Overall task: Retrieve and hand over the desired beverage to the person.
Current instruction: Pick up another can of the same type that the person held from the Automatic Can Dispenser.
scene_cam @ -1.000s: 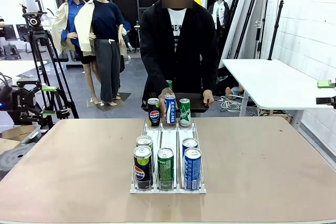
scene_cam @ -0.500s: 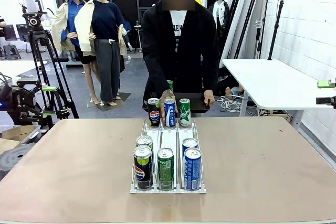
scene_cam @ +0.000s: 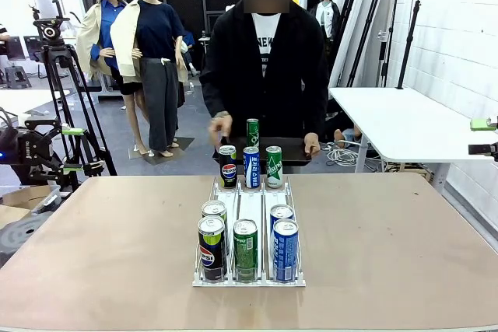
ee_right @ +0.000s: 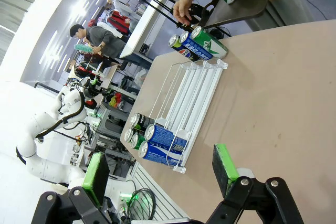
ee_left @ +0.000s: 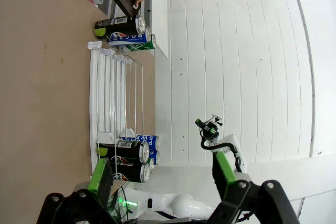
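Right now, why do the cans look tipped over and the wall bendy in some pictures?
Left wrist view: the camera is rolled, so the upright cans look sideways, and its wide lens bends the lines of the white wall. Right wrist view: also tilted, the rack slanting. Front view: level, sharp, evenly lit.

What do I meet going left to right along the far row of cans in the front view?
Black Pepsi can → blue can → green can, all upright side by side at the far end of the rack.
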Action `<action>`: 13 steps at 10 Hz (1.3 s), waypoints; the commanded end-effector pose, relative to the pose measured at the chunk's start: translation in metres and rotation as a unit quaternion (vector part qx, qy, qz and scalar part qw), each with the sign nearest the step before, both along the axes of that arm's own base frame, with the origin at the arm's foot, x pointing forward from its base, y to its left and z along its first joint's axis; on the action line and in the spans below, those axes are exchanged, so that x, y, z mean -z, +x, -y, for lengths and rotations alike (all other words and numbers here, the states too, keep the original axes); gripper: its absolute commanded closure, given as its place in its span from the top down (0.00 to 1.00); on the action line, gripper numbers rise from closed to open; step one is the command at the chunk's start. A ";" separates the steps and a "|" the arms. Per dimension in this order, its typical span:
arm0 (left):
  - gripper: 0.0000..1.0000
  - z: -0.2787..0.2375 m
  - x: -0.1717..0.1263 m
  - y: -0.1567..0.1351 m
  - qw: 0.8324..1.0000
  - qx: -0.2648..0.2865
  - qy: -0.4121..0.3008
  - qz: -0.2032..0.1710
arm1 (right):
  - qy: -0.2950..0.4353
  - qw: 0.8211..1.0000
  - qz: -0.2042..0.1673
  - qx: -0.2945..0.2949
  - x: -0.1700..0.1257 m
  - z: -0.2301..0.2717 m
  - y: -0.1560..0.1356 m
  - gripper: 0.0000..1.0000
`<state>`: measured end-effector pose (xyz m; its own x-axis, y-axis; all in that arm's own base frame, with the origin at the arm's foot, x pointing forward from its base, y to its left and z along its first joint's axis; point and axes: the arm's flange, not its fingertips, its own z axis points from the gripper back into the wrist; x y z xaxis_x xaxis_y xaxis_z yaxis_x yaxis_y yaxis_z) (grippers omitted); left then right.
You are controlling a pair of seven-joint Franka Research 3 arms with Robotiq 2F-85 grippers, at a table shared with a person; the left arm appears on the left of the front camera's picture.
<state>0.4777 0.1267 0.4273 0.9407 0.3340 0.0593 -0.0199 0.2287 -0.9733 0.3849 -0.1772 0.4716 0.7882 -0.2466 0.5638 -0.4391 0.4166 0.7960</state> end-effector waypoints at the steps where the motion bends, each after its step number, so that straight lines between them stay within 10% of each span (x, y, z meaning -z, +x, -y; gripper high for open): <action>1: 1.00 -0.001 -0.001 -0.001 1.000 0.003 -0.005 0.001 | -0.001 1.000 -0.001 -0.001 -0.001 -0.002 0.002 1.00; 13: 1.00 -0.001 -0.001 -0.001 1.000 0.003 -0.005 0.001 | -0.106 0.987 0.009 -0.120 -0.053 -0.115 0.003 1.00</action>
<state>0.4777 0.1267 0.4274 0.9407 0.3339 0.0595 -0.0196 0.2285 -0.9733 0.3912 -0.0760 0.5200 0.7918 0.0357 0.6097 -0.5651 0.4215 0.7092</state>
